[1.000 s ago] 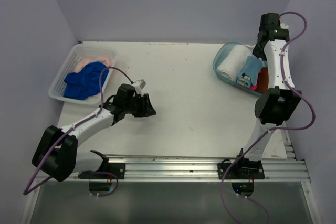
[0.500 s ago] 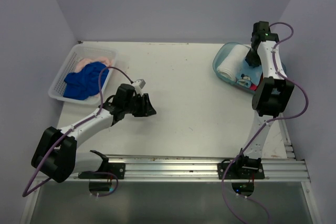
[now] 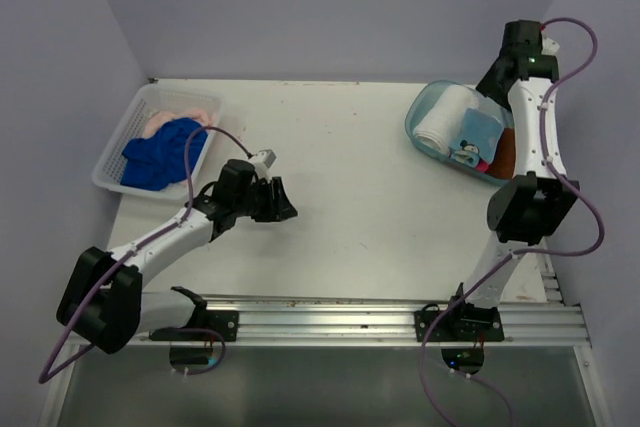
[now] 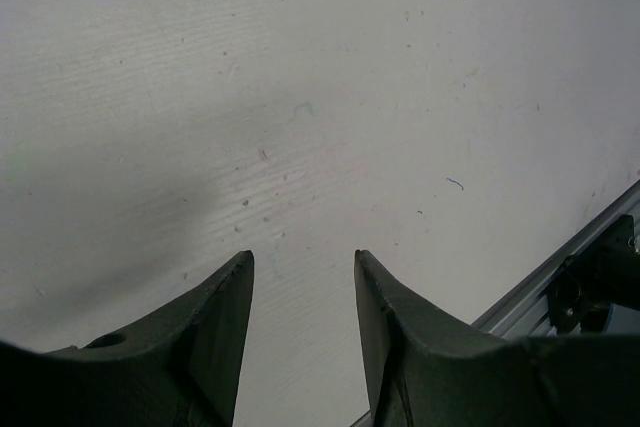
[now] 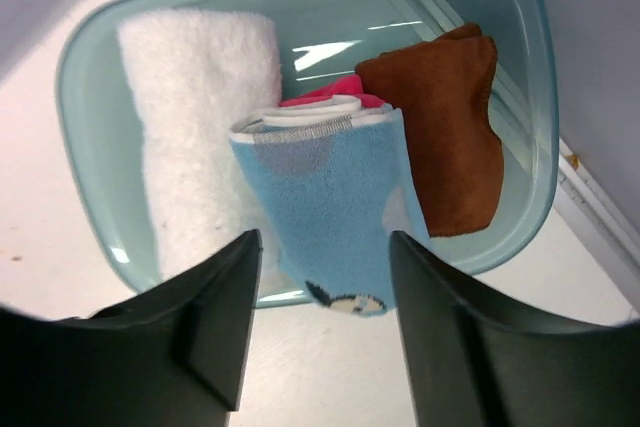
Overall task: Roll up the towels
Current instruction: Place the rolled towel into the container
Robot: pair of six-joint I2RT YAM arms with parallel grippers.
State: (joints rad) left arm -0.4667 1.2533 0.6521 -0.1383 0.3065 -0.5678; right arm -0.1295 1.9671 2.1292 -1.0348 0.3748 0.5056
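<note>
Light: I read even, soft brightness from overhead | Shadow: I see a diffuse grey patch on the table (image 4: pixel 120 187), left wrist view | Glare: white streaks on the tub (image 5: pixel 330 47) floor | Focus: near fingers (image 5: pixel 215 317) dark and blurred

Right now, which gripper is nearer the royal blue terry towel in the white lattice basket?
Left. The left gripper hovers near the white plastic lattice basket holding the royal blue terry towel; the right gripper is across the table, above the clear teal plastic tub.

Pink towel (image 5: pixel 335 87) mostly hidden behind light blue towel (image 5: pixel 330 197); peach towel (image 3: pixel 160 123) partly under royal blue towel (image 3: pixel 160 155).
</note>
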